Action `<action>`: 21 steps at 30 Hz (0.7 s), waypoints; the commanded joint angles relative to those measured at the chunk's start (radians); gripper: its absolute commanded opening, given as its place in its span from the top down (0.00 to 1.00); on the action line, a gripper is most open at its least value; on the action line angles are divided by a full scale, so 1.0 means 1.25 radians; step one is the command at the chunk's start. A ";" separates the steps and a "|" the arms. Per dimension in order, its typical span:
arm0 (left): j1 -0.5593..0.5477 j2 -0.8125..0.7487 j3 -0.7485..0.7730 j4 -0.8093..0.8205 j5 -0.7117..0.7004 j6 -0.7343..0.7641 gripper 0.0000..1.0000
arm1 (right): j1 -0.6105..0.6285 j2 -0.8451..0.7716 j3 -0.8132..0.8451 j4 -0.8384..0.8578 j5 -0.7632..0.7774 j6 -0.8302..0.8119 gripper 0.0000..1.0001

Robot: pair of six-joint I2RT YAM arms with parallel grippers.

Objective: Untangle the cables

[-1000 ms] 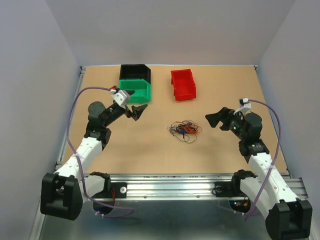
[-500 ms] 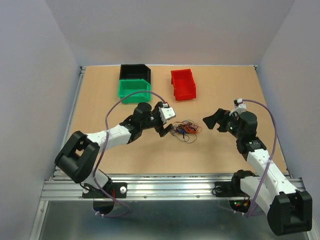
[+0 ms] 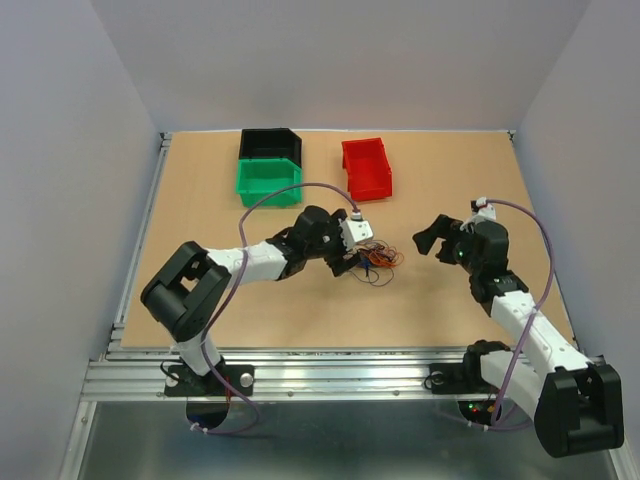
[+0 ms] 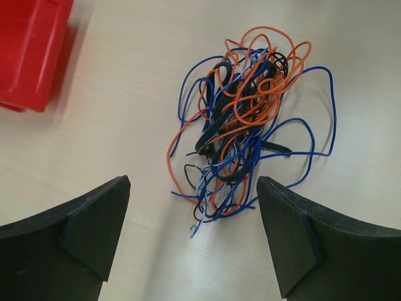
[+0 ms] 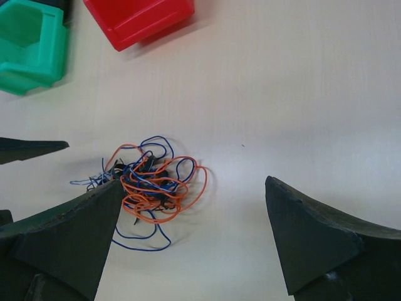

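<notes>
Green bin toward the far left corner of the bench, with a black bin touching it on the far side. Stretched in from the near left corner, the left pincer: fingers spread wide, nothing between them, hovering right at the left fringe of the cables. Orange, blue and black strands, all knotted into one loose clump near the middle of the bench. From the left wrist, clump dead ahead of the open fingers, long axis running away from them and leaning slightly right, thin tail end nearest, dense orange knot farthest. A few blue loops splayed out to the right of the mass. Just beyond the clump toward the far edge, a red bin, apart from the wires. Farther toward the right edge, the right pincer, likewise wide apart and empty, well clear of the clump. From the right wrist, clump off-centre, close by the left-hand finger rather than midway. Left arm clearly the nearer, so probably first to pinch. Best to drop onto the near tail and take a single strand, with the right closing in from the opposite side to anchor the knot. Likely hazard: several wires caught at once, whole clump dragged along unseparated
</notes>
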 commanded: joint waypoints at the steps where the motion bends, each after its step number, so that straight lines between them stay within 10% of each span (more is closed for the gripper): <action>1: -0.025 0.049 0.058 -0.009 -0.037 0.011 0.07 | 0.004 -0.012 0.044 0.019 0.034 -0.003 0.00; 10: -0.034 0.137 0.119 -0.045 -0.056 0.011 0.23 | 0.004 -0.136 -0.008 0.024 0.148 0.035 0.00; 14: -0.034 0.146 0.137 -0.066 -0.070 0.012 0.61 | 0.004 -0.163 -0.021 0.031 0.187 0.045 0.00; 16: -0.034 0.126 0.131 -0.059 -0.089 0.008 1.00 | 0.004 -0.175 -0.028 0.039 0.191 0.046 0.00; 21: -0.013 -0.004 0.075 -0.044 -0.004 -0.003 1.00 | 0.004 -0.172 -0.065 0.128 -0.043 -0.011 0.00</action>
